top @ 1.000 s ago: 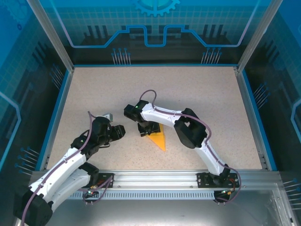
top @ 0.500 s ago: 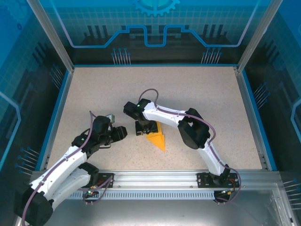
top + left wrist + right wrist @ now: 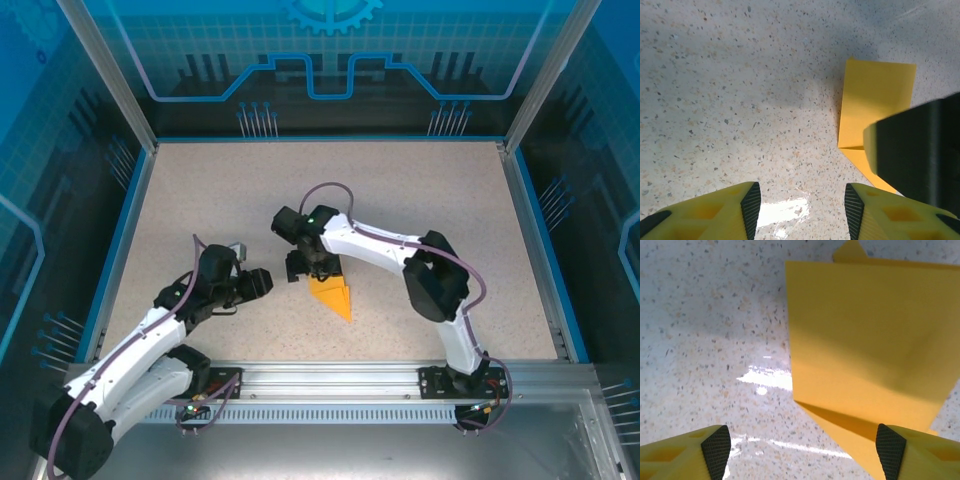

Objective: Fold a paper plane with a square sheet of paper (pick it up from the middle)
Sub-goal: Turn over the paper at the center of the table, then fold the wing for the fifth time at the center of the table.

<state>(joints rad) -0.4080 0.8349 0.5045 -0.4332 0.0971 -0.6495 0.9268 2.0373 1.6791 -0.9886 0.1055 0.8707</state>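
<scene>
The square sheet of paper [image 3: 333, 298] is found on the table [image 3: 430, 200] just beyond the arm bases, already folded into a narrow pointed wedge; its tip is turned toward the near edge and slightly to the right, and its long axis is run from there back and leftward to its broad end. Just left of the wedge the left gripper [image 3: 260, 284] is held low over the table, apart from the paper; in the left wrist view this gripper [image 3: 801, 204] is seen parted with only bare tabletop between its fingers, and the paper [image 3: 875, 95] is placed ahead and to the right, so nothing is gripped. Slightly farther back the right gripper [image 3: 305, 272] is poised over the broad end — clearly the nearer of the two; in the right wrist view it [image 3: 802, 446] is spread wide with nothing held, while the paper [image 3: 865, 340] is seen flat beneath, ahead and toward the right-hand finger [image 3: 890, 445], a second layer showing under its near edge. The coming move is judged to turn on this offset — a small shift across the long axis would be needed before an edge could be pinched or a crease pressed.
</scene>
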